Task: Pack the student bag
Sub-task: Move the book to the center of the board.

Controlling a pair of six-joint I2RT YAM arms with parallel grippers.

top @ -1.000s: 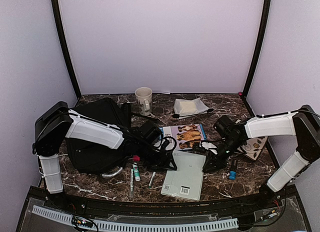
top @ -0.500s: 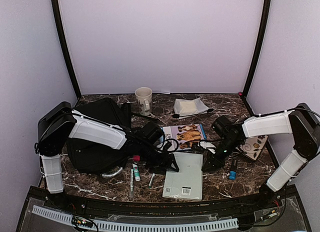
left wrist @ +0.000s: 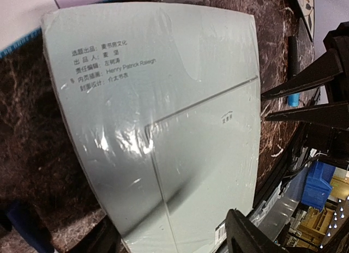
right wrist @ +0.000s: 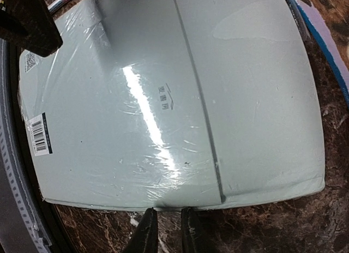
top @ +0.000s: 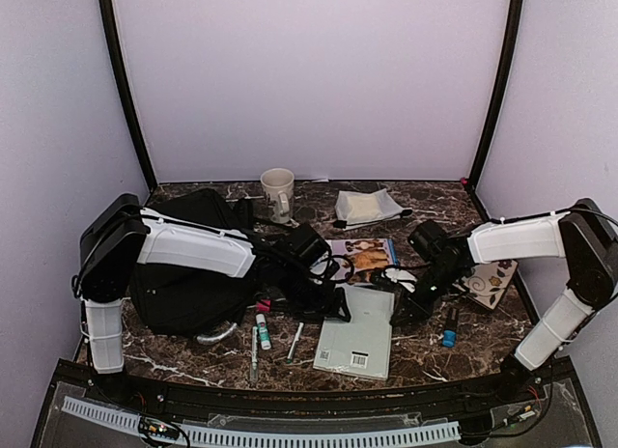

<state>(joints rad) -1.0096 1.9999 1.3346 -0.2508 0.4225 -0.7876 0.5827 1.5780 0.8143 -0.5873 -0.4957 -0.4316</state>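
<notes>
The student bag (top: 183,269), large, black and soft, lies at the left of the table. A pale grey-green shrink-wrapped book (top: 359,337) lies flat at the front centre. It fills the left wrist view (left wrist: 163,111) and the right wrist view (right wrist: 174,100). My left gripper (top: 336,311) hangs over the book's left edge. It is part open. My right gripper (top: 398,318) is at the book's right edge. Its fingers (right wrist: 168,231) are almost together, tips against that edge, with nothing between them.
A mug (top: 277,192) and a grey-white pouch (top: 367,207) stand at the back. A dog picture book (top: 365,257) lies behind the grey book and a patterned notebook (top: 492,279) to the right. Markers (top: 261,330) and a blue-capped item (top: 449,327) lie near the front.
My left wrist has swung right and farther over the book, its jaws narrowing a little. The right gripper has edged back beside the book, which has shifted slightly back.
</notes>
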